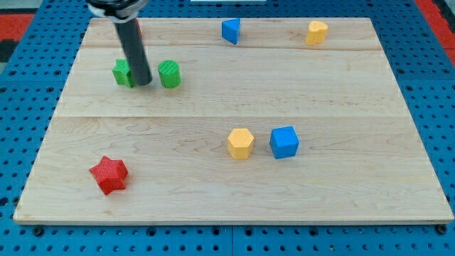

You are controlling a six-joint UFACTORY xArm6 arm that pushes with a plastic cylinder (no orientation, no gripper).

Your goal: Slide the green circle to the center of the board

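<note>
The green circle (169, 74) sits on the wooden board (234, 185) in the upper left part of the view. My tip (143, 83) rests on the board just to the circle's left, close to it, between it and a second green block (123, 72) whose shape the rod partly hides. The dark rod rises from the tip toward the view's top.
A red star (109, 175) lies at the lower left. A yellow hexagon (240, 143) and a blue cube (284, 141) sit right of the middle. A blue block (230, 30) and a yellow block (317, 32) lie near the top edge. A red sliver (138, 28) shows behind the rod.
</note>
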